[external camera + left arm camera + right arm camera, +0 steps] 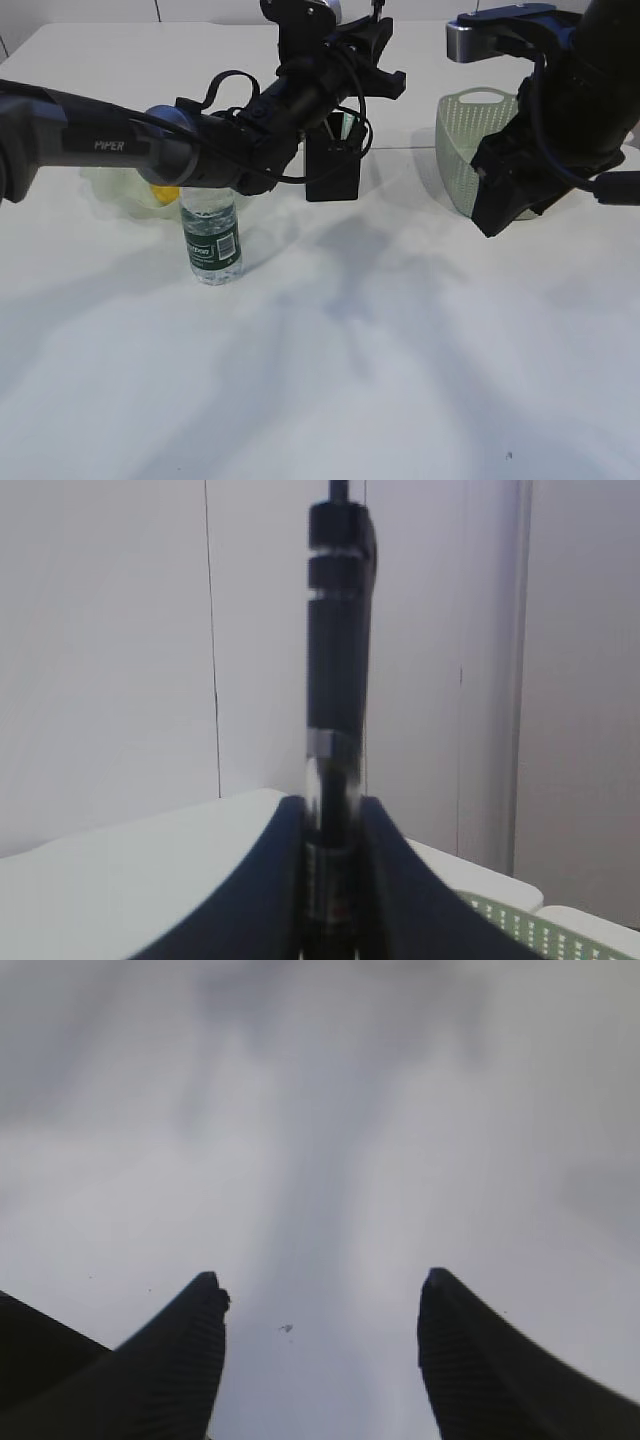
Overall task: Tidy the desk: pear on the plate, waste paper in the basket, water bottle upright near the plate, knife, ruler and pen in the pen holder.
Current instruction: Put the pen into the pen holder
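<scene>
Misalignment is the risk: the left gripper (335, 880), jaws clamped narrow on a dark pen (338, 680), hangs above the black pen holder (333, 165), where an off-centre release could bounce it onto the table (400, 350), while the right gripper (320, 1360) gapes wide and empty

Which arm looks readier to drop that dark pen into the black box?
The left. Its end effector is shut on the pen, held above the pen holder. The right end effector is open, empty, and off by the basket.
</scene>
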